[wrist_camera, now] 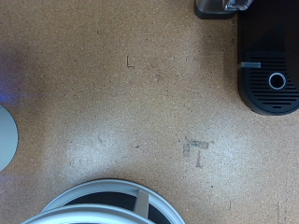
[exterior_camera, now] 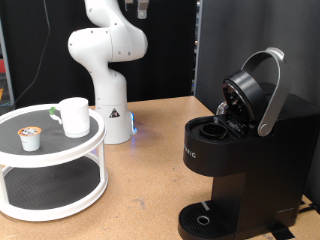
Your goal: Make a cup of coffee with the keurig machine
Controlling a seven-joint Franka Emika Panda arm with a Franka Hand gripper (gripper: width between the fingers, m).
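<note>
High above the bench, the end effector was barely in view: only a dark sliver of the arm's far end showed at the top edge of the exterior view, and no fingers appeared in the wrist view, so I could not tell whether it was open or closed. Nothing showed between any fingers and it touched nothing visible. The wrist camera looked straight down on bare cork-coloured surface, with the rim of the white round stand on one edge of its picture and the round drip base of the keurig machine on another, which suggests the hand hung over the open stretch between the two. In the exterior view the keurig machine stood at the right with its silver-trimmed lid swung up and the pod chamber exposed; the chamber looked empty, though its depth was too dark to be sure. Its drip base carried nothing. At the exterior view's left, on the upper tier of the white round stand, the cup stood upright with its handle towards the small pod just beside it. Judged from this, only the lid opening was done; the pod was not loaded, the cup was not under the spout, and no brewing had begun.
</note>
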